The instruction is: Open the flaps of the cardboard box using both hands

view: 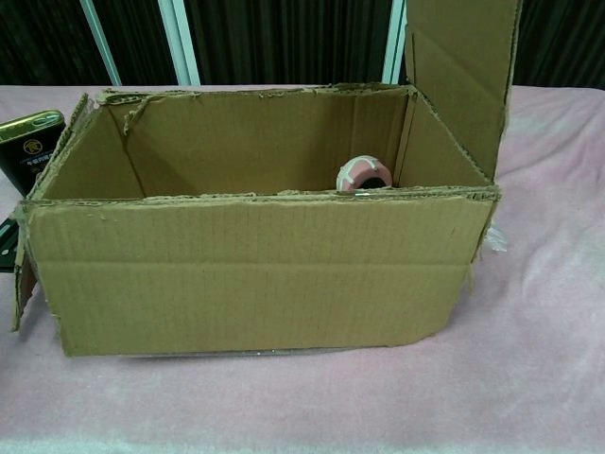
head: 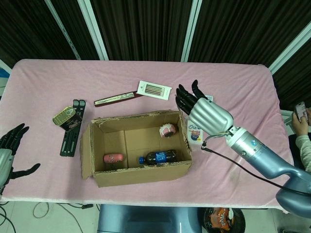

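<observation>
Cardboard box (head: 138,148) just left of right hand (head: 206,112), fingers spread, holding nothing; left hand (head: 8,150) well apart, spread.

Very little can be read. The flat olive-gold metal tin (head: 66,116) at the left of the pink table has a dark side below its lid in the head view — any print there is too small to make out. In the chest view the same tin (view: 28,142) shows a small round gold emblem and faint gold characters on its dark side, illegible. The dark plastic bottle with a blue label (head: 158,157) inside the brown cardboard box (head: 141,174) carries white marks — unreadable.
</observation>
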Robot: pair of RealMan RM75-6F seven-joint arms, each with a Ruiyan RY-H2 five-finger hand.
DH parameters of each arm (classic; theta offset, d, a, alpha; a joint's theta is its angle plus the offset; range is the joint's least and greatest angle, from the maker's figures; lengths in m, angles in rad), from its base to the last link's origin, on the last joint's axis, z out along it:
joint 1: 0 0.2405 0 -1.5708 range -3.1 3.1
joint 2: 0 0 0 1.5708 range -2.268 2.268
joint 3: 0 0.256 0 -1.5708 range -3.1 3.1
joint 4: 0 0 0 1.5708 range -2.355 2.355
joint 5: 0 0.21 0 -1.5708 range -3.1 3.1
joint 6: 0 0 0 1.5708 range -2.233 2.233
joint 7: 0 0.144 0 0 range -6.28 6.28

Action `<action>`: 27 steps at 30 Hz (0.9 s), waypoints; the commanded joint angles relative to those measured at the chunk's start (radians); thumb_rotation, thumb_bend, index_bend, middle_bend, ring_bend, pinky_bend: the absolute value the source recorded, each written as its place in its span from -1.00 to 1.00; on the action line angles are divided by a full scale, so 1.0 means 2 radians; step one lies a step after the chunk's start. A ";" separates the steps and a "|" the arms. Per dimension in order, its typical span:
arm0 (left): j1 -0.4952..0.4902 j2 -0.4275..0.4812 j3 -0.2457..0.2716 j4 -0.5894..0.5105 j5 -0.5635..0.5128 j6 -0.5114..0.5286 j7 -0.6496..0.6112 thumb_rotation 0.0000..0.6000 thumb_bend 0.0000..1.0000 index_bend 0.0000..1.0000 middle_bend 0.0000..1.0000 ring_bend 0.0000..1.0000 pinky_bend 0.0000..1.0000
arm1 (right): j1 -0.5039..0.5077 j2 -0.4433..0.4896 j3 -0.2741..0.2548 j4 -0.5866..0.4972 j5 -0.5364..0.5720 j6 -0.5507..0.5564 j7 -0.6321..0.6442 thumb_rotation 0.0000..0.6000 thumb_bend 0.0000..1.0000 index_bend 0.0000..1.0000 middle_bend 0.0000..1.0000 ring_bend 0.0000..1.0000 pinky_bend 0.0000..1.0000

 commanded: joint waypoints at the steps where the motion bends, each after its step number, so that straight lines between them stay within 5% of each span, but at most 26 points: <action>1: 0.000 0.000 0.001 -0.001 0.001 0.000 0.000 1.00 -0.75 -1.00 -1.00 -0.95 -0.77 | -0.012 0.012 -0.003 0.008 -0.018 0.001 0.016 1.00 -0.43 -0.83 -0.83 -0.97 -0.56; 27: 0.001 0.001 0.003 -0.005 0.001 -0.004 -0.003 1.00 -0.75 -1.00 -1.00 -0.95 -0.77 | -0.073 0.021 -0.002 0.057 -0.054 -0.012 0.054 1.00 -0.43 -0.83 -0.85 -0.97 -0.56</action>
